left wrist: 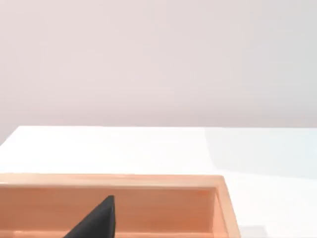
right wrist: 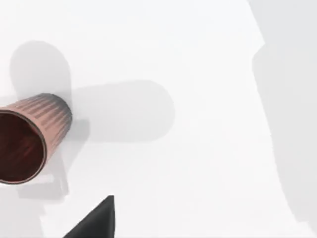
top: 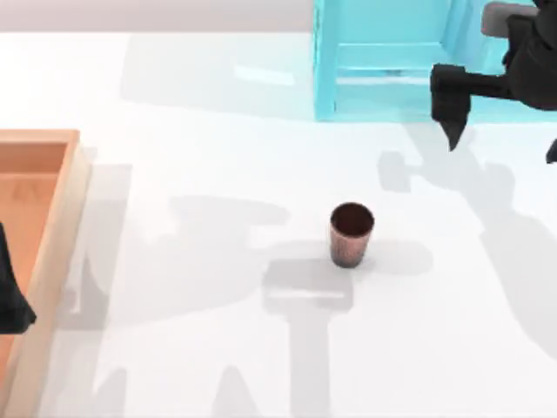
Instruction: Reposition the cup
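Observation:
The cup (top: 352,233) is a small copper-brown ribbed tumbler with a dark inside, standing upright on the white table a little right of centre. In the right wrist view the cup (right wrist: 30,139) lies some way off from one dark fingertip (right wrist: 96,220). My right gripper (top: 502,150) hangs at the far right, well behind and to the right of the cup, open with nothing between its fingers. My left gripper (top: 12,300) is parked at the left edge over the wooden tray.
A wooden tray (top: 52,226) with raised walls runs along the table's left side, and its rim (left wrist: 148,180) is seen close up in the left wrist view. A translucent light-blue rack (top: 374,61) stands at the back, right of centre, beside the right arm.

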### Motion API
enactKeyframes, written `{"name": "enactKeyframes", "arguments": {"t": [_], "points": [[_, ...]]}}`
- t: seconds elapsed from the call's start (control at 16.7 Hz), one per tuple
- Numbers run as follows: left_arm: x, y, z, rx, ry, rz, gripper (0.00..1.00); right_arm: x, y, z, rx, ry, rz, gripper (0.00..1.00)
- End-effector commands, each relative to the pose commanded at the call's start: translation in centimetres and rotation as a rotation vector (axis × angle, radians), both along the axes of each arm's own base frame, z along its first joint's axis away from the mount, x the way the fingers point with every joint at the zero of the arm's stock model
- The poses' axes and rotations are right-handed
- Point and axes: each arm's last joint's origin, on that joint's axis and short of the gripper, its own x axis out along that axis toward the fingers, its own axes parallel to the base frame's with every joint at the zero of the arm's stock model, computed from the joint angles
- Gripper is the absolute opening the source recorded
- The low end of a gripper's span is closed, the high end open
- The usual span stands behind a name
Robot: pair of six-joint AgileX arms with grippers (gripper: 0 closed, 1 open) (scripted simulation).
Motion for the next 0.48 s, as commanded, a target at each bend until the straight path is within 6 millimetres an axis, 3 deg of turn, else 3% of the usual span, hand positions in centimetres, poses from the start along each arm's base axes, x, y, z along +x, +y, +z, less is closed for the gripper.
{"name": "enactKeyframes", "arguments": {"t": [0.3,0.48], "points": [[0.0,0.0,0.0,0.0,0.0,0.0,1.0,1.6,7.4,-2.8,-0.047,0.13,0.074,1.0],[0.0,0.0,0.0,0.0,0.0,0.0,1.0,1.6,10.3,-3.3,-0.053,0.131,0.111,1.0]]}}
